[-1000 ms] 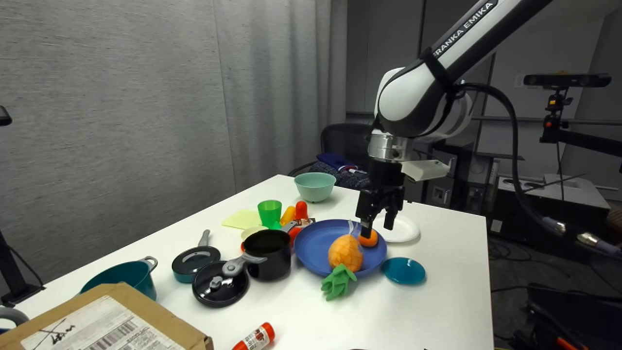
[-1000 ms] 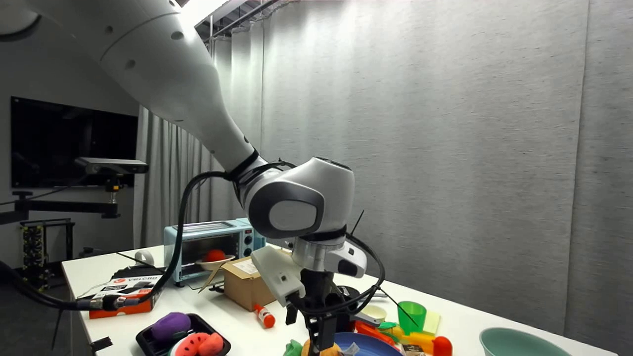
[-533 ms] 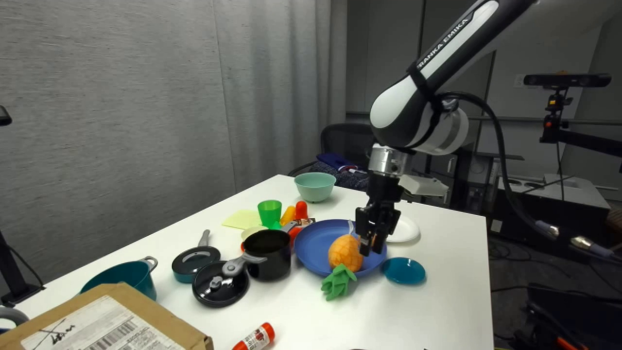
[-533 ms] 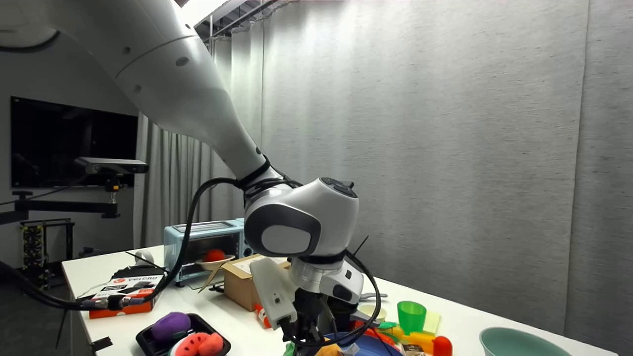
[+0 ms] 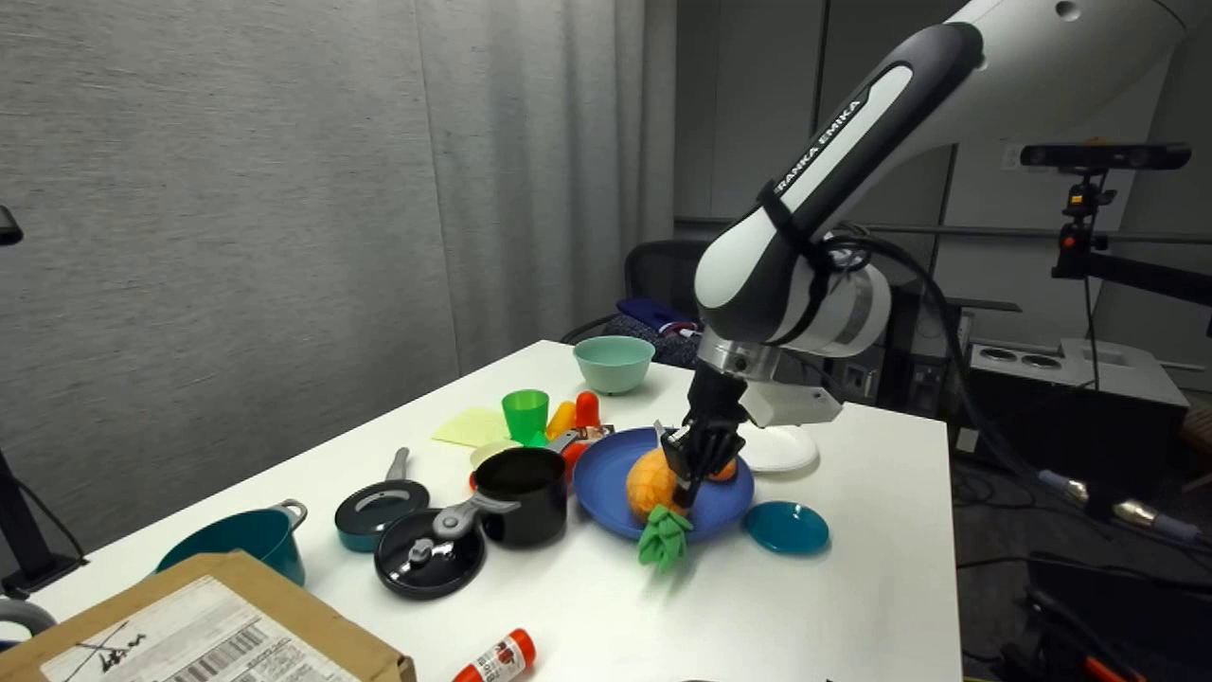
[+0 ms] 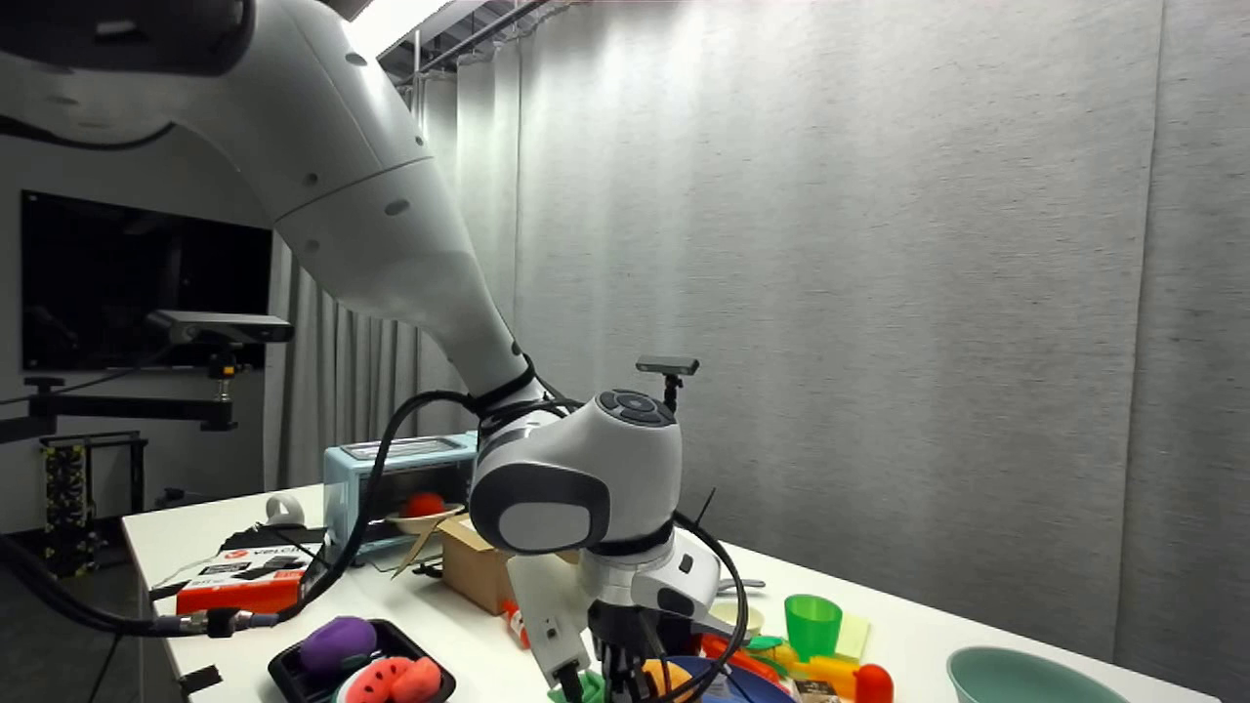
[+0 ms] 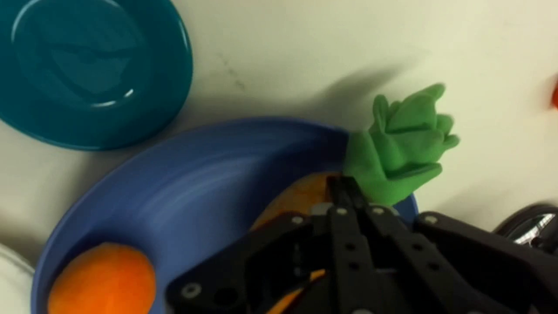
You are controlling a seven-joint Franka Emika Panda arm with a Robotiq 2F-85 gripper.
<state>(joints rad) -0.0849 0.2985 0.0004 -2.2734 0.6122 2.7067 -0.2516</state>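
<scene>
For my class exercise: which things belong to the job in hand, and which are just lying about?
Apparently in the job: gripper; toy pineapple at its closed jaws; blue plate beneath.

Apparently lying about: orange toy fruit; teal dish; black pot; green cup; pale bowl; cardboard box.

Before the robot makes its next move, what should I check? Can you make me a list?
Jaws shut on the pineapple: ok, by the look of it.
Firm grip: cannot tell, the jaws hide the pinched spot.
Green leaves inside the rim of the blue plate: not ok, they poke past it.
Orange resting in the plate: ok.
Black pot apart from the pineapple: ok.
</scene>
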